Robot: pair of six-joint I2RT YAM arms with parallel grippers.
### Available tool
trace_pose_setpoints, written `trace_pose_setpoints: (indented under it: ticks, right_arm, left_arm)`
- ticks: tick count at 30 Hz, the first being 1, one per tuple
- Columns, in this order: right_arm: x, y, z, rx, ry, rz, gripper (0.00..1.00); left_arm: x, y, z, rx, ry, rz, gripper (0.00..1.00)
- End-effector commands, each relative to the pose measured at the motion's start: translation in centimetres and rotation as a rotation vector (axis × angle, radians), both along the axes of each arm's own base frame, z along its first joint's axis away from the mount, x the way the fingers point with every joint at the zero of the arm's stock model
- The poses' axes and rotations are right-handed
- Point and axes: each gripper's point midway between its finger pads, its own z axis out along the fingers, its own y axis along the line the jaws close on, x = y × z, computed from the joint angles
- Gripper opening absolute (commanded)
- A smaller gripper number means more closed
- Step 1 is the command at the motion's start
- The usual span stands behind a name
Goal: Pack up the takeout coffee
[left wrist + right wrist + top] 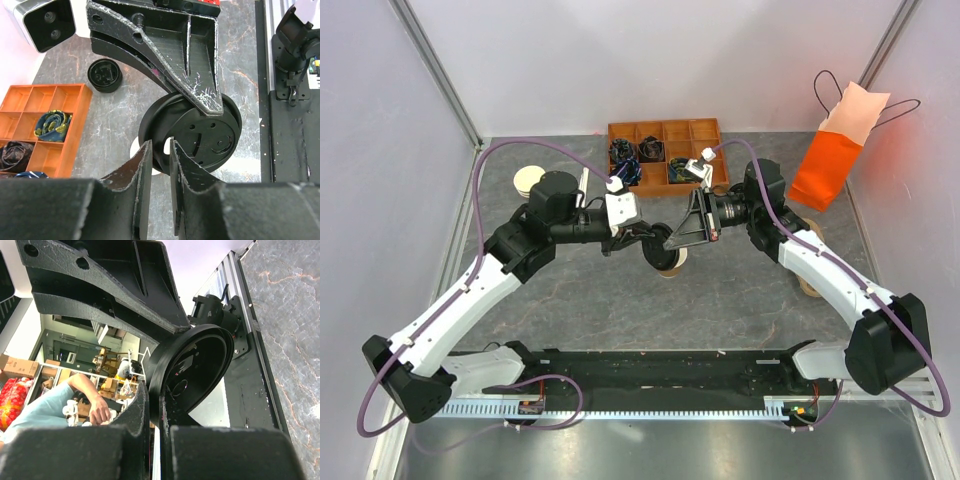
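Observation:
A black plastic lid [665, 248] hangs on edge over the table's middle, between both grippers. My right gripper [684, 238] is shut on its rim, one finger inside and one outside [152, 390]; the lid's hollow underside [200, 365] faces that camera. My left gripper [648, 240] has its fingers a narrow gap apart [159, 145], pinching the opposite edge of the lid [200, 135] across its thickness. A lidless tan paper cup [672, 268] stands right under the lid, its white inside [136, 150] showing. No lidded takeout coffee shows.
An orange paper bag [835, 150] with pink paper stands at the back right. An orange compartment tray [665, 128] with rolled ties sits at the back. A loose black lid [105, 75] is near the tray's right end, and a cream round thing [530, 180] is back left. Tan cups [810, 285] lie under the right arm.

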Motion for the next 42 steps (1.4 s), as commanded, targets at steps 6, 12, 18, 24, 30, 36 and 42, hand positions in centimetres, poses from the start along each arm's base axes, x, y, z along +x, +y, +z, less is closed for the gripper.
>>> trace_pose_setpoints:
  ticks: [6, 12, 18, 24, 30, 36, 42]
  right_arm:
    - [-0.7, -0.2, 1.0, 0.026, -0.053, 0.040, 0.00]
    - [-0.2, -0.1, 0.2, 0.005, -0.023, 0.036, 0.04]
    - [1.9, -0.5, -0.8, -0.028, -0.001, -0.030, 0.73]
    - [7.9, -4.4, -1.2, -0.061, -0.051, -0.236, 0.98]
    - [12.3, -10.5, -7.3, -0.490, -0.176, -0.450, 0.98]
    - [11.4, -13.2, -11.7, -0.665, -0.207, -0.494, 0.98]
    - [10.5, -13.3, -13.6, -0.680, -0.169, -0.488, 0.98]
  left_arm:
    - [0.0, -1.1, 0.6, 0.003, -0.062, -0.039, 0.14]
    - [0.0, -0.6, 0.1, 0.032, -0.029, -0.007, 0.02]
    - [1.1, 0.2, -1.8, 0.142, 0.061, 0.071, 0.02]
    - [3.1, 0.2, -4.8, 0.313, 0.204, 0.162, 0.02]
    - [5.3, -1.2, -8.1, 0.500, 0.290, 0.255, 0.02]
    - [7.2, -2.2, -12.8, 0.638, 0.453, 0.355, 0.02]
    - [8.4, -3.1, -15.2, 0.692, 0.549, 0.429, 0.02]
